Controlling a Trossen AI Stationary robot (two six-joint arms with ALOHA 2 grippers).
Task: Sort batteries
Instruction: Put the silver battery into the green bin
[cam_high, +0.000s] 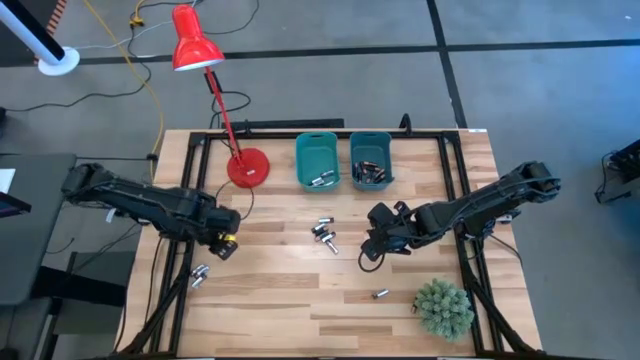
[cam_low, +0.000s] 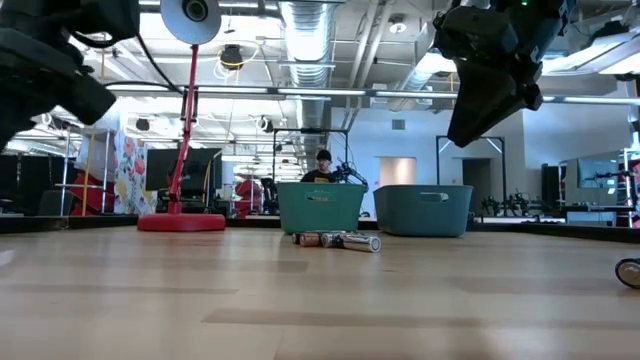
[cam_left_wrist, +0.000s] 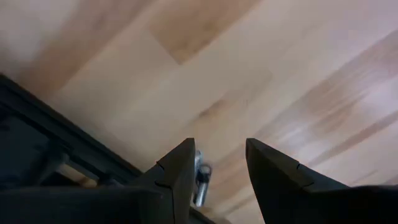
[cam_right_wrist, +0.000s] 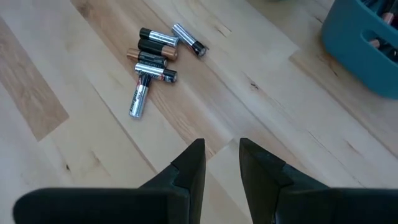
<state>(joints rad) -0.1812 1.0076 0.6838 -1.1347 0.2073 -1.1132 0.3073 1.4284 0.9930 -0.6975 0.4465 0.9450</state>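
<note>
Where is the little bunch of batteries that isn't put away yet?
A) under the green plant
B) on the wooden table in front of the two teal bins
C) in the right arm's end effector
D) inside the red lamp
B: the high view shows the bunch of batteries lying loose on the wooden table, in front of the two teal bins, with the right end effector empty beside it.

The left gripper (cam_left_wrist: 217, 171) hung over the wood table (cam_left_wrist: 249, 74) with its two dark fingers (cam_left_wrist: 177, 174) apart and nothing between them. A small silver battery (cam_left_wrist: 201, 180), maybe two, lay just beside one finger. A black frame (cam_left_wrist: 56, 140) ran along the table's edge.
</note>
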